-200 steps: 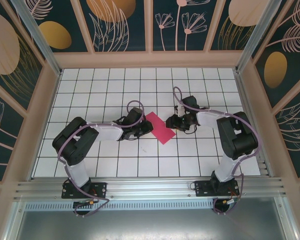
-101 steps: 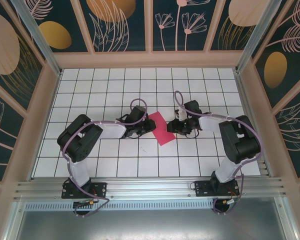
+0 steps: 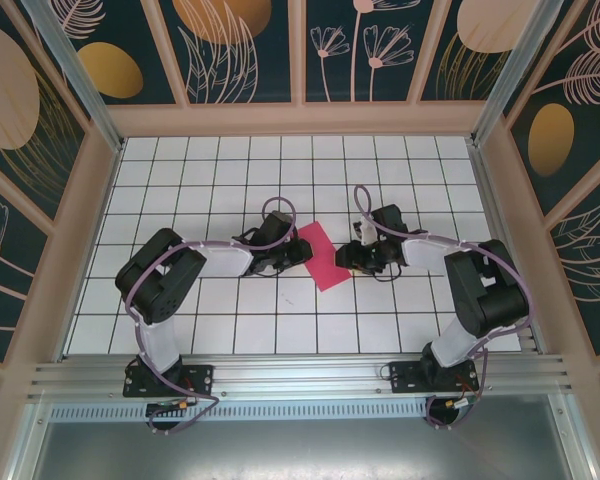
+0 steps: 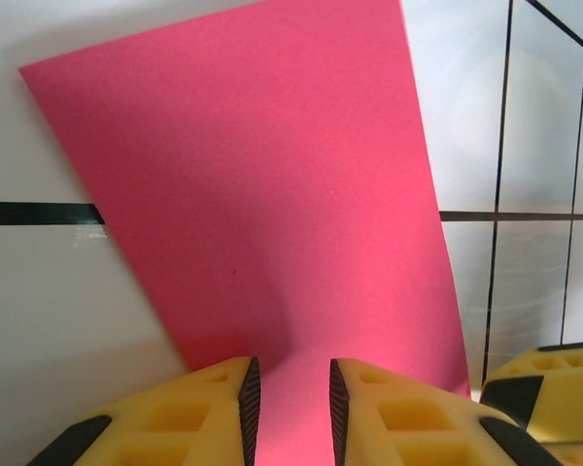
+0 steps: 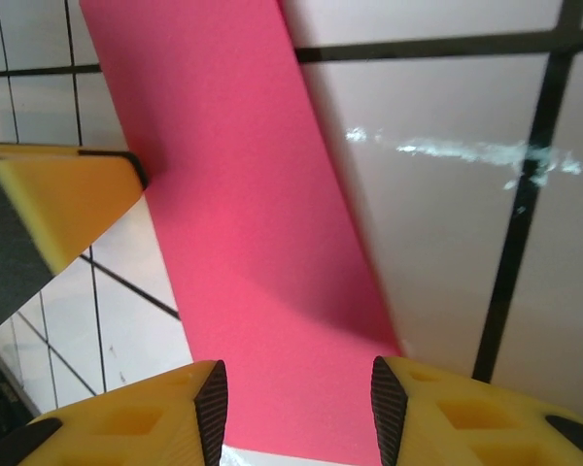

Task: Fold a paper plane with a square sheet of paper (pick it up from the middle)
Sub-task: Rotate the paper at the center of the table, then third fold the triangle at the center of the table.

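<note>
The sheet of paper [image 3: 323, 257] lay near the mid of the table [image 3: 230, 190]. It was a magenta-pink oblong set aslant across the black grid lines, btwn the left tool [image 3: 300, 255] and the right tool [image 3: 348, 258]. Whether it was doubled over, couldn't tell.

Left wrist view: the sheet's right edge bowed a little, and its near end ran into the left tool's gap. That tool's yellow fingers [image 4: 199, 413] w/ dark ribbed pads stood slightly parted. The slot was narrow, w/ pink showing thru it. Couldn't tell if the pads touched the paper.

Right wrist view: the right tool was about half open, one finger [image 5: 126, 427] on each side of the sheet's narrow end, the paper passing btwn them unpinched. A yellow finger of the left tool showed at the sheet's far edge.

Top view: both arms reached in from the near edge, elbows out, tips at opposite long edges of the sheet.
</note>
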Controlling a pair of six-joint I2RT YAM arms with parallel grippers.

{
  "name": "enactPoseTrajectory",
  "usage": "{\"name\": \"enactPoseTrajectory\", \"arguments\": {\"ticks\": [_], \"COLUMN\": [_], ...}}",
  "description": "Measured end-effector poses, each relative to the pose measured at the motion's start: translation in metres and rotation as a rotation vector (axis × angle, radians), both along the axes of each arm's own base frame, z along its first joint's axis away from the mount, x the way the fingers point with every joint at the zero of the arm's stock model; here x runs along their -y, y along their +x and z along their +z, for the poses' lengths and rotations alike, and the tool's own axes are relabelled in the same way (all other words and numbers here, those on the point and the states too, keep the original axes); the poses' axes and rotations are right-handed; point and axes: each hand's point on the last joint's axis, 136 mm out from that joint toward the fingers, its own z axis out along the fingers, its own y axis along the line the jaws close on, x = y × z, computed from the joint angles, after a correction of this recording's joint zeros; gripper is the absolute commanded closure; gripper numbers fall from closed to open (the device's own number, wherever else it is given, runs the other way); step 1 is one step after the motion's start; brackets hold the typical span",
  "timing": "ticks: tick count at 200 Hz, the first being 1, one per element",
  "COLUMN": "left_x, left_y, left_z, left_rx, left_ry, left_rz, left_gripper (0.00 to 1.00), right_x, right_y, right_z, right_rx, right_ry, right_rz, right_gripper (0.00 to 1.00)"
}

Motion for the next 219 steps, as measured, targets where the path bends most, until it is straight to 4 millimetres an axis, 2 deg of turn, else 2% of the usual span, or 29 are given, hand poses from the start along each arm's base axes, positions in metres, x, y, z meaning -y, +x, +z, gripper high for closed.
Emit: {"name": "enactPoseTrajectory", "arguments": {"ticks": [31,60,100,139,173,219], "left_x": [0.003,0.008,0.015,0.013,0.008,0.009], "left_y": [0.004,0.006,0.008,0.005,-0.003,-0.003], "left_z": [0.017,0.022,0.014,0.001,-0.009,-0.009], "left_rx": [0.034,0.038,0.024,0.002,-0.019,-0.006], "left_ry": [-0.023,-0.038,-0.048,-0.036,-0.025,-0.04], "left_rz": [-0.002,-0.014,-0.029,-0.029,-0.034,-0.037], "left_gripper": [0.78,0.8,0.82,0.83,0.83,0.83], "right_x": [-0.001,-0.004,-0.005,-0.005,-0.006,-0.007], "right_y": [0.019,0.032,0.028,0.015,0.014,0.013], "right_z": [0.009,0.009,-0.001,-0.008,-0.008,-0.008], "right_rx": [0.051,0.063,0.033,-0.003,0.008,0.014], "right_ry": [-0.018,-0.024,-0.028,-0.009,-0.005,0.002], "right_rz": [-0.019,-0.022,-0.013,0.011,0.024,0.027], "right_gripper": [0.53,0.54,0.53,0.54,0.53,0.54]}}
